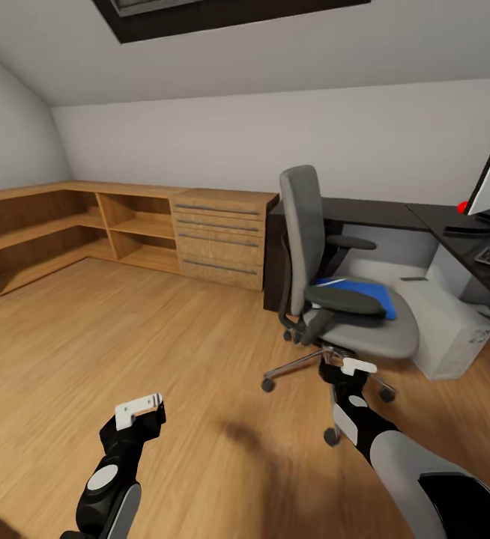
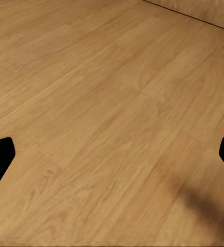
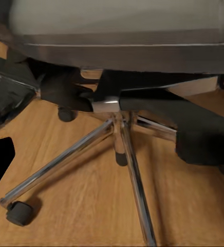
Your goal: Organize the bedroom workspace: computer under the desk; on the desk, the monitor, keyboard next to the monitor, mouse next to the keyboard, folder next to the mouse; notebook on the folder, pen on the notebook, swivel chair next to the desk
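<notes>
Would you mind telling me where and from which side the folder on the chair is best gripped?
Probably its front edge. The folder lies flat on the chair seat, the tall back behind it and an armrest across its near side, so come from the seat's open front, the right gripper being nearest.

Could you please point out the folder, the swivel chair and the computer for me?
folder [image 1: 365, 289]: head view, on its blue cover.
swivel chair [image 1: 303, 217]: head view, on the grey backrest.
computer [image 1: 447, 329]: head view, on the tower's side panel.

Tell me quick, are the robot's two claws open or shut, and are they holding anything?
Left gripper: open, holding nothing, above the wooden floor.
Right gripper: open, holding nothing, near the swivel chair.
</notes>
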Motion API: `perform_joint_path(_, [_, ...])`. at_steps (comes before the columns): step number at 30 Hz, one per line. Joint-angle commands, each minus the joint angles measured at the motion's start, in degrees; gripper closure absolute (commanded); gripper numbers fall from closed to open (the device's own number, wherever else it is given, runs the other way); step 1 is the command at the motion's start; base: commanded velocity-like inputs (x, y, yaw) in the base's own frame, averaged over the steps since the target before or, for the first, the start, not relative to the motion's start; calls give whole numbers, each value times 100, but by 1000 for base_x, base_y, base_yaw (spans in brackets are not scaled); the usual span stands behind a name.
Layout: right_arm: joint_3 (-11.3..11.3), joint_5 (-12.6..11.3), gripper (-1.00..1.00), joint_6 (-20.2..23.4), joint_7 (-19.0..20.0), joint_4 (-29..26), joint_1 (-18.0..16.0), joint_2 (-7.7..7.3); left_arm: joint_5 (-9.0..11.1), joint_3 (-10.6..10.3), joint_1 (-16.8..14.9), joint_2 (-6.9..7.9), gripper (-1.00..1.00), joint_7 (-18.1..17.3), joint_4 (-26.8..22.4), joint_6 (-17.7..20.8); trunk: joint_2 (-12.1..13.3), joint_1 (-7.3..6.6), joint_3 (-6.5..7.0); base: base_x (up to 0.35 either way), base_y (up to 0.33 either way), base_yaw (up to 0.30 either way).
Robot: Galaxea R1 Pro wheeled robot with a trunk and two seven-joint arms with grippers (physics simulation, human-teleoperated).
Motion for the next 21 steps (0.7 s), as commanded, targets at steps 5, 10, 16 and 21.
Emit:
perform_joint_path(5, [23,-48,-100,-21,-9,10,-3,-1,53,-7,-4,2,-100,48,-7,14,-2,-5,14,-292,0,-99])
perform_joint_path(10, [12,-72,-100,-21,-4,12,-3,-8,53,-9,-4,2,-100,48,-4,15,-2,-5,44,-59,0,-202])
perform_joint_path(16, [6,-83,-100,-21,3,9,-3,-16,53,-8,-4,2,-100,48,-5,16,-2,-5,77,-8,0,-240])
perform_joint_path(21, [-2,-85,-100,-21,4,10,-3,-25,53,-3,-4,2,-100,48,-5,16,-2,-5,105,-1,0,-246])
